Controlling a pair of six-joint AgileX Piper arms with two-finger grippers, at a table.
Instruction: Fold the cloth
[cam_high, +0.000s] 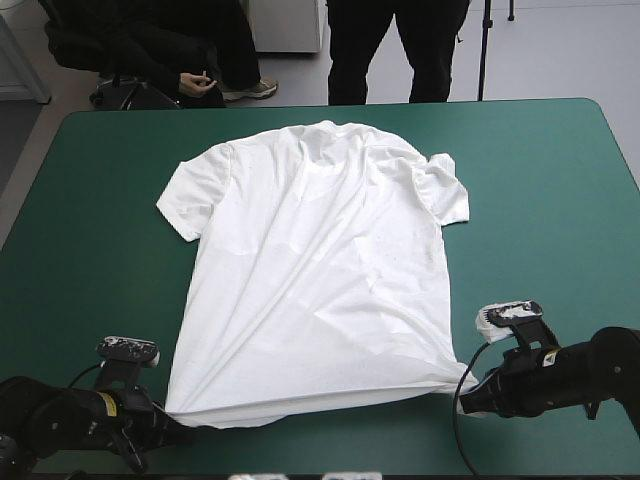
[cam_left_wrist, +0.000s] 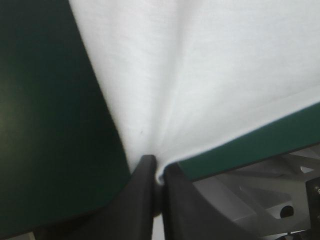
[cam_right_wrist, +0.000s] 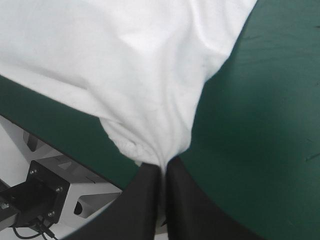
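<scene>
Left gripper (cam_left_wrist: 156, 162) is clamped on the near left hem corner of the T-shirt (cam_high: 320, 270), its black fingers all but together with cloth between them. The right gripper (cam_right_wrist: 162, 167) pinches the near right corner the same way. The T-shirt lies spread flat mid-table on the teal-green cover (cam_high: 560, 180), collar (cam_high: 335, 127) toward the far edge and hem drawn taut between the grippers. The sleeve (cam_high: 445, 190) toward the table's right edge seems folded over on itself.
</scene>
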